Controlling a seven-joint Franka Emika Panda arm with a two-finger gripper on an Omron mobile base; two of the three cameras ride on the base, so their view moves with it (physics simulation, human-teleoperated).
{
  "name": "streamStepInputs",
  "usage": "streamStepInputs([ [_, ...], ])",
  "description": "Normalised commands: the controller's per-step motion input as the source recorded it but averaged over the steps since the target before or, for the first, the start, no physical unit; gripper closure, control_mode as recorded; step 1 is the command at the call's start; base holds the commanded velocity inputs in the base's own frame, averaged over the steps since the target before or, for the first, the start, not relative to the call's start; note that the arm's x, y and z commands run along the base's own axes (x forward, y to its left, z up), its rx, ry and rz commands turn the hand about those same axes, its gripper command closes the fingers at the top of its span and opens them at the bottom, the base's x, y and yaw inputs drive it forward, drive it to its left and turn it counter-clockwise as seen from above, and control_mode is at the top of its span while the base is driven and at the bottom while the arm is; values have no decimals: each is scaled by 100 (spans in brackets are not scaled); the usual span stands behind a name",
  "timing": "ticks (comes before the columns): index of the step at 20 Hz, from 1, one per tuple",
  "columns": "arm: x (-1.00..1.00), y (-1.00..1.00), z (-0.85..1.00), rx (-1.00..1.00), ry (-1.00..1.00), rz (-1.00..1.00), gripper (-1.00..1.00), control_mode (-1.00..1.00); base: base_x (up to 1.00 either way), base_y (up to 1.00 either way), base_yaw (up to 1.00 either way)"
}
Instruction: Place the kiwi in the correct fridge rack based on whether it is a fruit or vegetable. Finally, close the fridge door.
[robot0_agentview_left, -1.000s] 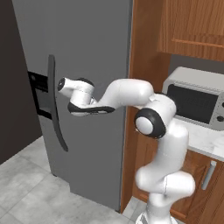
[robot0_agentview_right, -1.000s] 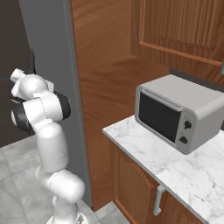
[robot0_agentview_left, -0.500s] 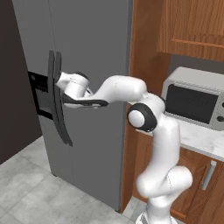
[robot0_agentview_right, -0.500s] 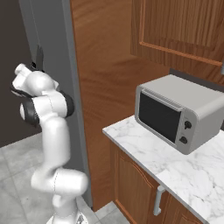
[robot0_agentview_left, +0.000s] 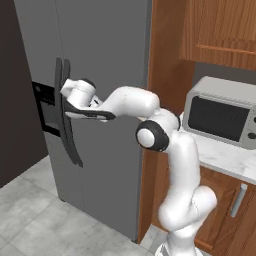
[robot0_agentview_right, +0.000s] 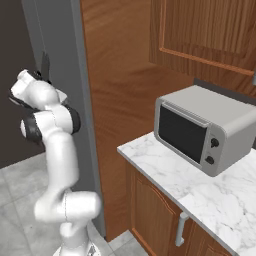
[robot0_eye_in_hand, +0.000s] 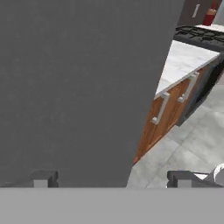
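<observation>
The fridge door (robot0_agentview_left: 107, 75) is a plain grey panel that looks shut against the fridge, with its long dark curved handle (robot0_agentview_left: 68, 117) at its left edge. My gripper (robot0_agentview_left: 64, 98) is at that handle, about a third of the way down, and is open. In the hand view the gripper (robot0_eye_in_hand: 113, 179) has its fingertips (robot0_eye_in_hand: 43, 178) far apart, nothing between them, and the grey door face (robot0_eye_in_hand: 74, 87) close in front. From the right base view my hand (robot0_agentview_right: 25, 86) sits beside the fridge's front edge. The kiwi and the fridge rack are out of view.
Left of the handle is the other grey door with a black dispenser panel (robot0_agentview_left: 42, 107). A wooden panel (robot0_agentview_left: 165, 60) flanks the fridge on the right. A microwave (robot0_agentview_left: 222, 112) stands on the marble counter (robot0_agentview_right: 200, 190). Wooden cabinets hang above, and grey tiled floor (robot0_agentview_left: 35, 215) lies in front.
My hand has swung left along the door front until it reached the handle. The jaws have stayed wide apart. The door has swung shut.
</observation>
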Motion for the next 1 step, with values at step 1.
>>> streamStepInputs([
  [1,0,-43,-49,0,-5,-19,-100,-100,0,0,0],
])
